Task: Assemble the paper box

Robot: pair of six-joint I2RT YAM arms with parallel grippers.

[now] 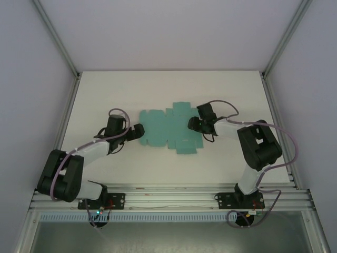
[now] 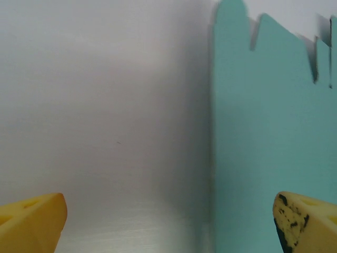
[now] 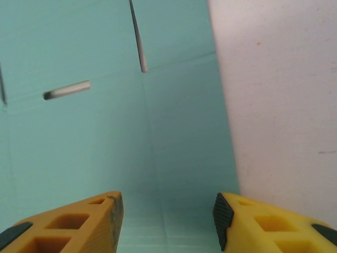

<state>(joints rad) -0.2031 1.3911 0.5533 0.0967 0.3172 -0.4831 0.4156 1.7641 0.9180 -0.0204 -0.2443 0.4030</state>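
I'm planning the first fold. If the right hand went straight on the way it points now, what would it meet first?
Most likely the flat paper box sheet: the half-open right hand points at its teal card, close to its edge; depth is unclear.

The left claw (image 1: pixel 139 130) and right claw (image 1: pixel 192 123) point inward toward each other, both low, jaws parted.

The white table (image 1: pixel 158 89) carries the paper box (image 1: pixel 168 129), a teal-green die-cut sheet lying flat and unfolded directly on its surface. White tabletop shows on every side of the sheet, widest beyond its far edge. The sheet has notched flaps along its edges, faint crease lines, a narrow slot and cut slits.
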